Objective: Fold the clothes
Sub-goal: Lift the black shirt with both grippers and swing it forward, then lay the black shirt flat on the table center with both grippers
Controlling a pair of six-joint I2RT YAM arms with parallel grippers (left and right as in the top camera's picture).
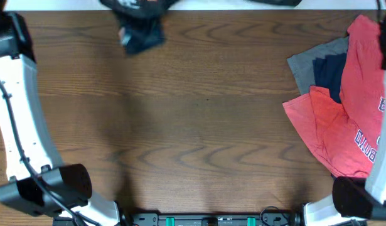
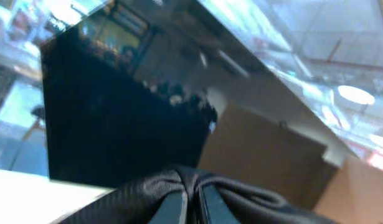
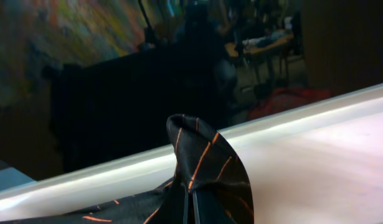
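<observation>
Black jersey [image 1: 142, 31] cut off at top edge; red T-shirts [image 1: 359, 94] cut off right.

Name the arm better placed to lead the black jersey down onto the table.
Probably left. The left gripper and right gripper are both shut on the jersey, but its bulk hangs at the far-left table edge, while the clothes pile crowds the right.

**A:** Up the left edge goes the left arm [image 1: 20, 119], up the right edge the right arm [image 1: 382, 182], both stretched toward the far side.

**B:** Hands?

**A:** The left hand [image 2: 192, 210] is pinched tight on black cloth [image 2: 147, 193], and the right hand [image 3: 191, 211] is clamped on the jersey [image 3: 207, 155].
</observation>
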